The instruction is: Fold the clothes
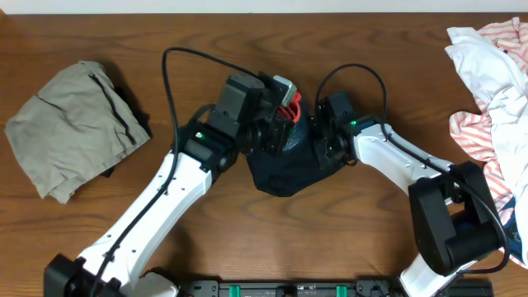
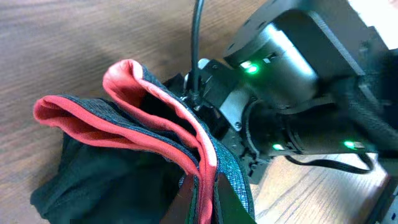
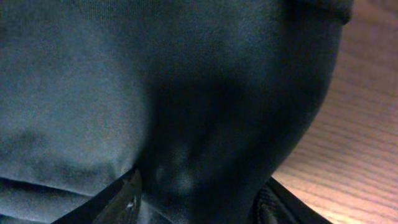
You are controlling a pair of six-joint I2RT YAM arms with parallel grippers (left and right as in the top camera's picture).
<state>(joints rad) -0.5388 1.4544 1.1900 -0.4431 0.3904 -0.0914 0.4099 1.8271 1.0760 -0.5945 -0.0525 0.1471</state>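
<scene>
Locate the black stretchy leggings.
Overhead view: the black leggings with red-edged grey waistband lie bunched centrally between the left claw and right claw, right of the khaki-grey drawstring garment.

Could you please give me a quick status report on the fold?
Left gripper shut on waistband. Right gripper clamps black fabric. Leggings bunched up, unfolded. Khaki garment, striped garments well aside.

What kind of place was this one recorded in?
Probably a robot lab bench set up for laundry folding: white left arm and right arm at a brown wooden table, black stretchy leggings with a red-edged waistband between them, a crumpled khaki-grey garment and white and red-striped garments lying at the sides.
</scene>
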